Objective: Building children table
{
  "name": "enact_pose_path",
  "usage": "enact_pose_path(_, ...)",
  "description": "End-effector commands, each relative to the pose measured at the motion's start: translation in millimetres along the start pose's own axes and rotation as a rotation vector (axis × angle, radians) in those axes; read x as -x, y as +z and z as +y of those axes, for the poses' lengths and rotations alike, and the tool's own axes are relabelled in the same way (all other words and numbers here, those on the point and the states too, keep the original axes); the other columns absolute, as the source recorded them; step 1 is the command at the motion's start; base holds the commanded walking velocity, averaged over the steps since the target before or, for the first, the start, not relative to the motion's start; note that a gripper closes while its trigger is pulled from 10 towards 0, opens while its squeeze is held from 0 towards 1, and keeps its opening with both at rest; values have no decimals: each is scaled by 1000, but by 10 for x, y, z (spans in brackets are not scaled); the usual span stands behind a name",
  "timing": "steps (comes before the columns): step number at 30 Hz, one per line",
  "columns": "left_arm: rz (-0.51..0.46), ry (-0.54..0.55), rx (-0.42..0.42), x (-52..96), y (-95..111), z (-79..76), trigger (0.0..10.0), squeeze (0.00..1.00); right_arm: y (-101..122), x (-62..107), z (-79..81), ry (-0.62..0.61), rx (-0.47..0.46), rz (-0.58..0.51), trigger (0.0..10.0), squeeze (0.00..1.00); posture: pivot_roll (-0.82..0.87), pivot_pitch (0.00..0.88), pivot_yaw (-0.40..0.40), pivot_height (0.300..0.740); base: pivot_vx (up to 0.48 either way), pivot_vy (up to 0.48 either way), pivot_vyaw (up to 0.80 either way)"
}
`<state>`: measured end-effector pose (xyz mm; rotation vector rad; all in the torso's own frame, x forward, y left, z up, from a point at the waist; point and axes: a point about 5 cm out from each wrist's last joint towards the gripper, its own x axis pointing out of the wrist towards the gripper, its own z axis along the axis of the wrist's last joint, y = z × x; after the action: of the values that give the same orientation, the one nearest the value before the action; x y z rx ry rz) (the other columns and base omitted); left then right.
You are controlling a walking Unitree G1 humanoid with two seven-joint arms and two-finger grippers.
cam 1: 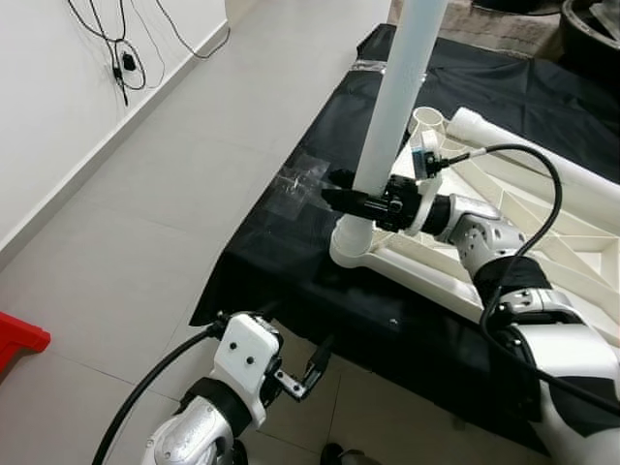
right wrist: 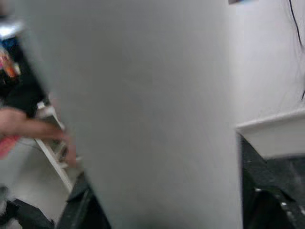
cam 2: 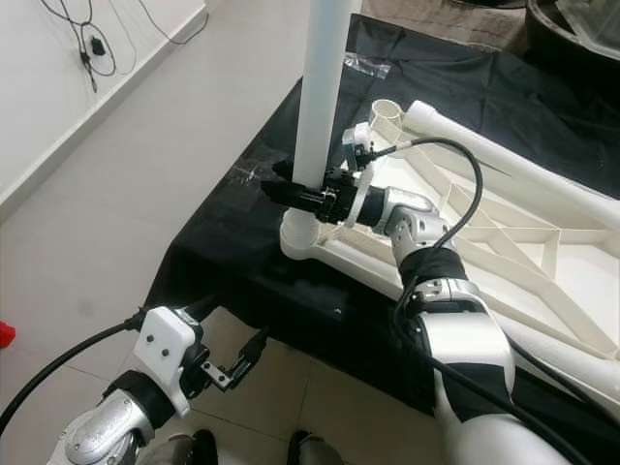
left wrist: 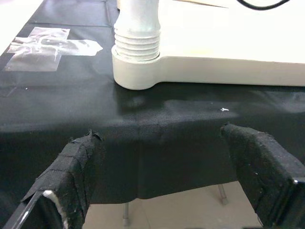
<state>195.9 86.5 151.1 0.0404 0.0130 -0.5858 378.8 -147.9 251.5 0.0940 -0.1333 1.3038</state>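
The white children's table top (cam 1: 542, 254) lies upside down on a surface covered with black cloth (cam 1: 281, 262). A white table leg (cam 1: 402, 87) stands upright in the near corner socket (cam 1: 351, 247). My right gripper (cam 1: 354, 201) is shut on this leg just above the socket, and the leg (right wrist: 143, 114) sits close in front of the right wrist camera. My left gripper (cam 1: 315, 368) hangs low in front of the cloth's near edge, open and holding nothing. Its fingers (left wrist: 71, 176) point toward the leg's threaded base (left wrist: 137, 40).
A second white leg (cam 1: 542, 155) lies along the far side of the table top, beside another socket (cam 1: 426, 121). Clear tape (cam 1: 300, 184) sticks to the cloth. A red object (cam 1: 15, 339) is on the floor and cables (cam 1: 121, 58) hang on the wall. A person's blurred hand (right wrist: 28, 124) appears behind the leg.
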Motion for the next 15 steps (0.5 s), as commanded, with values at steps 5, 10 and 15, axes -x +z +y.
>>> enact_pose_path(5,16,-16,2,26,-33,-35,10000,0,-235,-47,93,-28,22,-2,0,0,120,234,-59,740,0,0,0)
enact_pose_path(10,18,-19,0,12,-49,-23,10000,0,-296,-31,72,-268,50,-43,0,0,110,215,-53,740,0,0,0)
enact_pose_path(15,20,-23,-5,-10,-67,-3,10000,0,-347,69,99,-650,89,-118,0,0,98,203,-40,740,0,0,0)
